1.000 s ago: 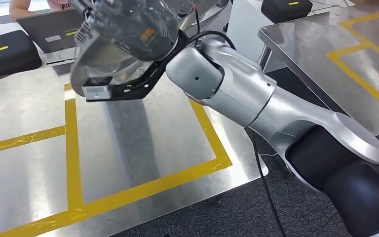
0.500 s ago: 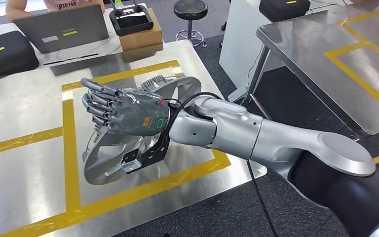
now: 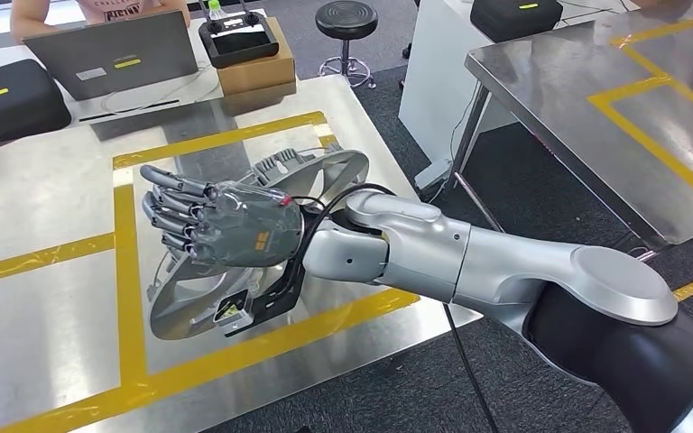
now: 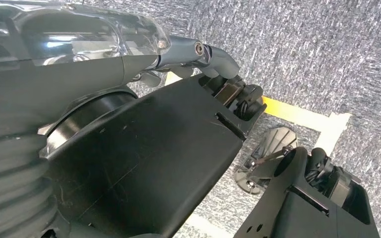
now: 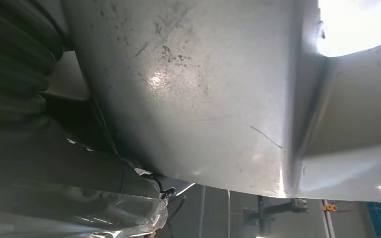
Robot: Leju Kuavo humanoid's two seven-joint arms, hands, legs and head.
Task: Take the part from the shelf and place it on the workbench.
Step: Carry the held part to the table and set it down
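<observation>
— How many parts do you have there?

— One on my bench: a grey plastic part [image 3: 320, 171], ring-shaped with spokes. My right hand [image 3: 221, 225] holds it by its middle, fingers [image 3: 176, 206] pointing toward nine o'clock. The part's low rim touches the workbench [image 3: 45, 307] near seven o'clock, and its far rim tilts up toward one o'clock. In my right wrist view the part's scuffed grey face [image 5: 193, 84] lies close against the lens.

— And the other hand?

— My left hand [image 4: 198, 52] hangs over grey carpet crossed by a yellow floor line; I can't tell how its fingers lie.

— What's the surface?

— Shiny steel, marked with yellow tape [image 3: 131, 262] into boxes; the part sits inside one box. A second steel table [image 3: 586, 99] stands at two o'clock, also taped.

— The room?

— At twelve o'clock: one laptop [image 3: 113, 54], one cardboard box [image 3: 257, 68] with a controller on it, one round stool [image 3: 346, 18]. Two black cases, one [image 3: 9, 99] at ten o'clock, one [image 3: 514, 16] at one o'clock. A person sits behind the laptop.
</observation>
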